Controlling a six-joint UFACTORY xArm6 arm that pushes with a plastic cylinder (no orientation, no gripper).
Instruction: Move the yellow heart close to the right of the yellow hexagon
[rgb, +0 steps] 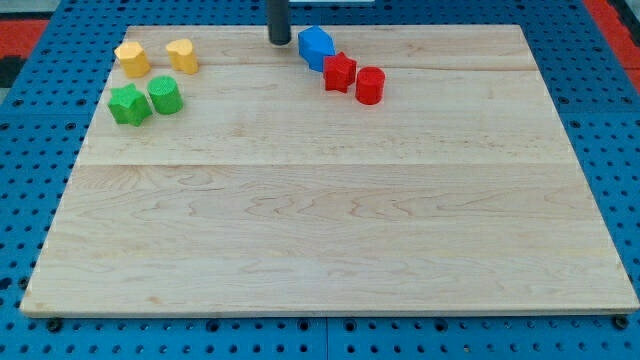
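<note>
the wooden bench (330, 240) is filling most of the view, sitting on a blue pegboard surround (30, 200); most of its surface is carrying nothing.

the rod is coming down from the view's top, with the tip (279, 41) resting near the far edge, just to the view's left of the blue block (316, 46) and well apart from the yellow pair. there are no jaws on this arm, only the bare rod, so apart-or-together is not applying here.

blocks are sitting in two groups along the top. on the view's right: the blue block, then the red star (339, 73) just below-right of it, then the red cylinder (370, 85). on the view's left: the green star (129, 104) and the green cylinder (164, 95) side by side, and above them the yellow hexagon (132, 58) with the yellow heart (182, 55).

task status, as a judgement: the yellow heart is already lying to the right of the yellow hexagon, near it with a small gap showing between them. the task is looking largely done; at most a small nudge toward the view's left is remaining, and the tip is not touching either yellow block.
</note>
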